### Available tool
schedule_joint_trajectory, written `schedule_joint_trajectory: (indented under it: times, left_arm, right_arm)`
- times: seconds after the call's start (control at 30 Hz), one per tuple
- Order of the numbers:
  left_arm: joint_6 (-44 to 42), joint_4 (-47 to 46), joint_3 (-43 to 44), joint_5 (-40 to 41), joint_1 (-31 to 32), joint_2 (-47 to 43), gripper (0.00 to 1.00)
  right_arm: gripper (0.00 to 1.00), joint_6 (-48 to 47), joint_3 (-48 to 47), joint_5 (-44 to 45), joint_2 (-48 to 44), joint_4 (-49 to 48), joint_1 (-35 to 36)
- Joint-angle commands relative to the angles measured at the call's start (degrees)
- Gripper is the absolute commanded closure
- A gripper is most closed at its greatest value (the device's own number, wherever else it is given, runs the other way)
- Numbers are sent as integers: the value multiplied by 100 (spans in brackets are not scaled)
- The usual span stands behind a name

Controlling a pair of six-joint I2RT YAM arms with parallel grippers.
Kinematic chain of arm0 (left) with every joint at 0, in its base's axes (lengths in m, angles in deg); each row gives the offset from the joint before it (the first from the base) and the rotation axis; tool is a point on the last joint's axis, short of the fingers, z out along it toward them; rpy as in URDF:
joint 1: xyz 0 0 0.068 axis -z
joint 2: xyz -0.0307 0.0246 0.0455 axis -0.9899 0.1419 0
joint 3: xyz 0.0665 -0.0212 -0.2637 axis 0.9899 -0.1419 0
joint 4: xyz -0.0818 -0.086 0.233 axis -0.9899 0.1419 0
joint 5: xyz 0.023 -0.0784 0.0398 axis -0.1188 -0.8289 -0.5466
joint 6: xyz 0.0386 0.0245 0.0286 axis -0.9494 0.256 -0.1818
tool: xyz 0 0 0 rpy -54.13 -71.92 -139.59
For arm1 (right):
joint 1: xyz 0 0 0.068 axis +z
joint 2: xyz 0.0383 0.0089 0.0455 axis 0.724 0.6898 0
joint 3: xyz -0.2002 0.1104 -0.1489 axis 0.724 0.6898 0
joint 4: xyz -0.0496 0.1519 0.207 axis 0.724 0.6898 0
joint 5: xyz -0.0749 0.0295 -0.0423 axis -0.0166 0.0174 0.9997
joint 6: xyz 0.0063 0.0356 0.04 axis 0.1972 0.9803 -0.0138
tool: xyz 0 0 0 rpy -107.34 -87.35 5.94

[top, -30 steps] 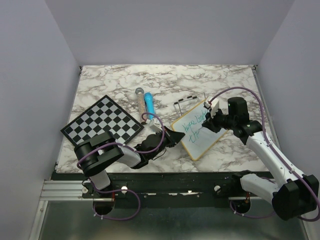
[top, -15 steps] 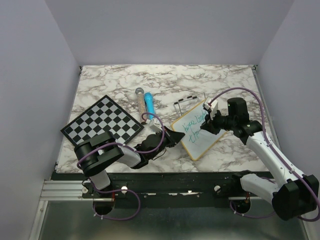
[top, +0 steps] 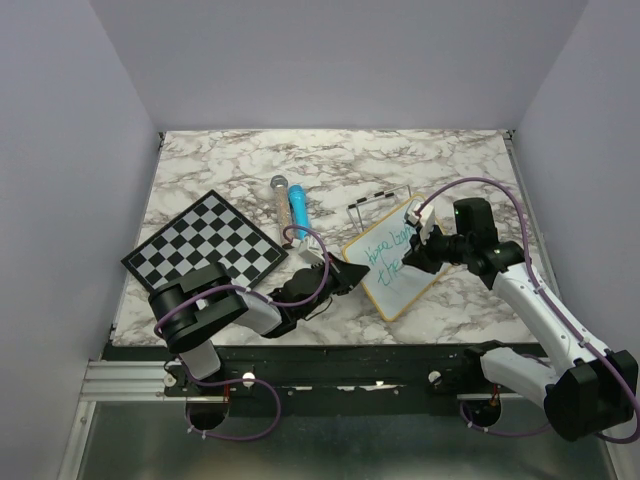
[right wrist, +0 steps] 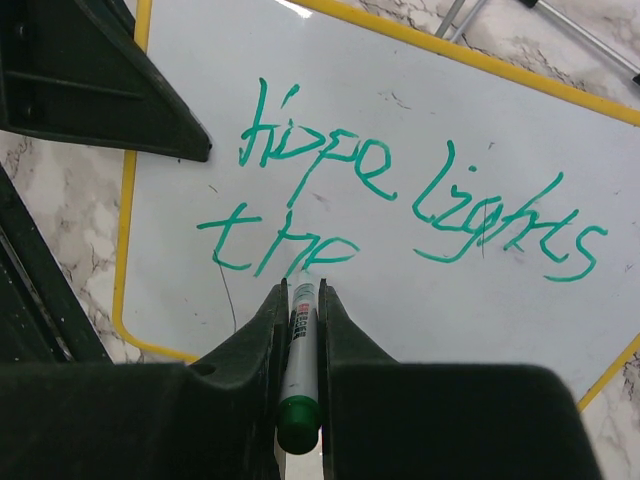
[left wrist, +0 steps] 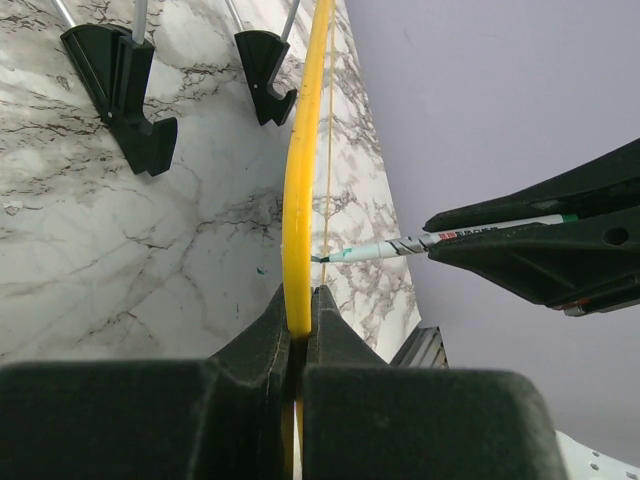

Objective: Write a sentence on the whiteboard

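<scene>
the sentence (right wrist: 400,195) reads "hope lights the" in green. the marker (right wrist: 300,330) has edged down-left to the second line, so i judge one word remains. the whiteboard (top: 405,285) lies right of centre on the table (top: 220,170), its frame pinched by the left claw (left wrist: 298,305). the right claw (top: 420,256) grips the marker, its arm reaching in from the right.

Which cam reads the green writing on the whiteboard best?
Right wrist: the sentence fills the frame, legible as "hope lights the". Top external shows it tiny on the whiteboard. Left wrist sees only the whiteboard's frame edge-on, no writing.
</scene>
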Motion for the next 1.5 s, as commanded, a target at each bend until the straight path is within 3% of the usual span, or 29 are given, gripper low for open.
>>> schedule_joint_trajectory:
  times: [0.0,0.37,0.77,1.47]
  left_arm:
    - [-34,-541,6,-41,30,-25,100]
    - [-51,-523,6,-50,21,-34,100]
    - [-51,-602,-56,-50,21,-43,100]
    - [-113,-637,-82,-120,21,-34,100]
  right_arm:
    - [100,-26,-30,345,42,393,-21]
    - [99,194,-100,961,68,-37,-21]
    - [100,467,-223,900,-397,-451,-91]
    - [100,-139,41,-251,-670,-117,-987]
